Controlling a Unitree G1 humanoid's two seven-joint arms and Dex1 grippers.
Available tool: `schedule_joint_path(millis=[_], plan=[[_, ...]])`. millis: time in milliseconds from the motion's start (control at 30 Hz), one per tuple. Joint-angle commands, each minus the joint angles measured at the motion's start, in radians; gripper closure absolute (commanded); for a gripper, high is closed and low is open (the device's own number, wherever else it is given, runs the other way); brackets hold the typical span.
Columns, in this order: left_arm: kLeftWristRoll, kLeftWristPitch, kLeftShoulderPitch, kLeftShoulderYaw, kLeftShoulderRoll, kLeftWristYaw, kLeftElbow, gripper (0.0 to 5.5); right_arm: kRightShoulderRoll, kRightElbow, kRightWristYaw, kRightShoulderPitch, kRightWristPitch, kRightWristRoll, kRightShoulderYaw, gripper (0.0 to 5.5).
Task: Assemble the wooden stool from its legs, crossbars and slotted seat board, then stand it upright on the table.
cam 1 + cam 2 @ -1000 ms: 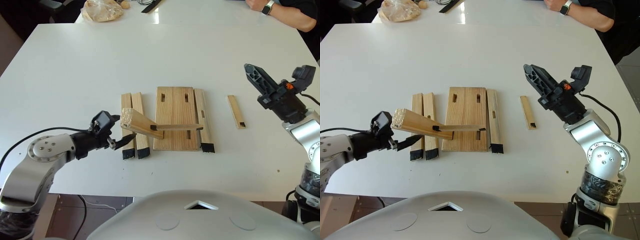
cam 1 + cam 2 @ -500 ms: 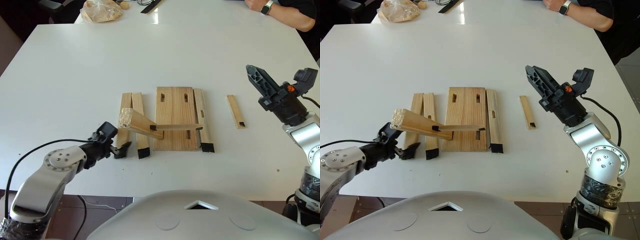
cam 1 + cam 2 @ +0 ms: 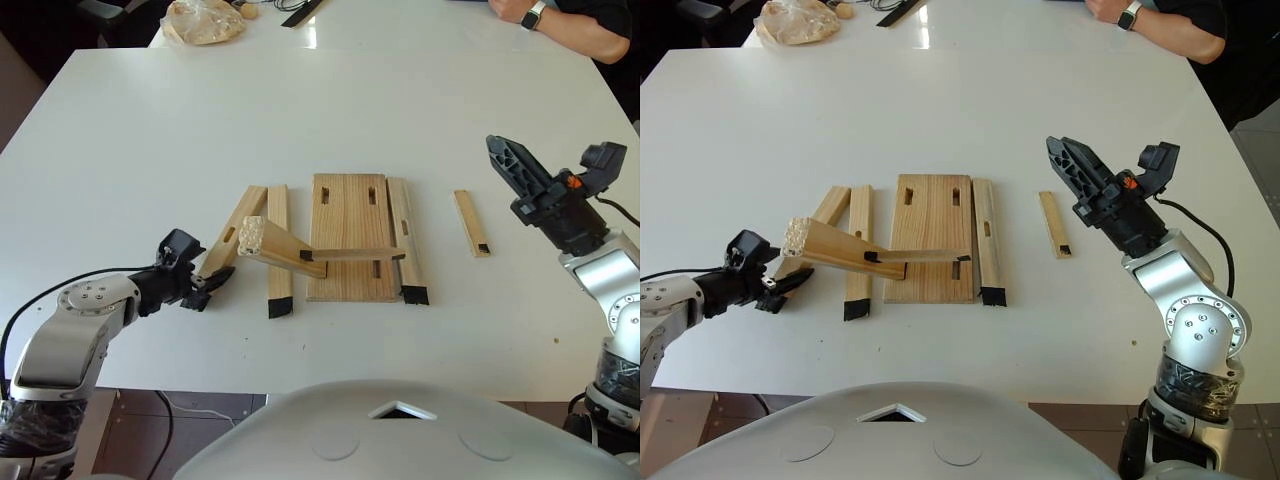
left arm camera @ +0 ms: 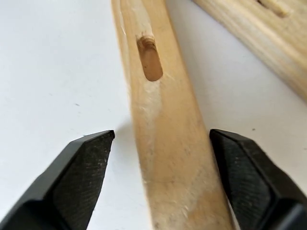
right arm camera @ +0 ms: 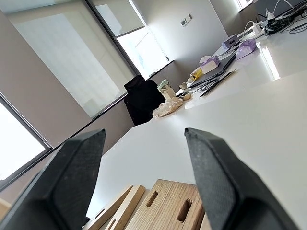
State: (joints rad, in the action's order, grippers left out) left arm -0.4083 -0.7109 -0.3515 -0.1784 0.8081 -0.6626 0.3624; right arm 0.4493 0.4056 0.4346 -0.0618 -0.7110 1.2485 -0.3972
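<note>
The slotted seat board (image 3: 350,215) lies flat mid-table with one leg (image 3: 403,235) along its right edge. A leg joined to a crossbar (image 3: 285,250) stands up from the board's near left corner. Two more legs lie to the left: one straight (image 3: 279,250), one slanted (image 3: 232,232). My left gripper (image 3: 205,290) is open at the slanted leg's near end. Its fingers (image 4: 84,167) straddle that leg (image 4: 168,158) with a gap on one side. A loose crossbar (image 3: 472,223) lies to the board's right. My right gripper (image 3: 505,160) hovers open above the table, empty, to the right of that crossbar.
A crumpled bag (image 3: 205,20) sits at the table's far left corner. A person's arm (image 3: 560,20) rests on the far right edge. The near table edge runs well short of my left gripper.
My left gripper has moved to the robot's left, and the leftmost leg's near end swung out with it, so that leg now lies slanted. The right gripper has barely shifted.
</note>
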Motion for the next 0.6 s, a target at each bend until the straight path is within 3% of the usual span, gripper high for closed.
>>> schedule_joint_path(millis=[33,333,600], plan=[[-0.036,-0.063,-0.052,0.007,-0.016,-0.035,-0.013,2.42,0.01,-0.003,0.001,0.005,0.008,-0.014,-0.003,2.48],[0.012,-0.012,-0.016,0.012,0.005,-0.03,-0.066,3.49,0.014,-0.012,0.001,0.021,0.011,-0.016,-0.006,2.48],[-0.032,0.074,0.166,-0.066,-0.033,-0.029,-0.126,3.49,0.035,-0.037,0.005,0.06,0.008,-0.017,-0.013,2.48]])
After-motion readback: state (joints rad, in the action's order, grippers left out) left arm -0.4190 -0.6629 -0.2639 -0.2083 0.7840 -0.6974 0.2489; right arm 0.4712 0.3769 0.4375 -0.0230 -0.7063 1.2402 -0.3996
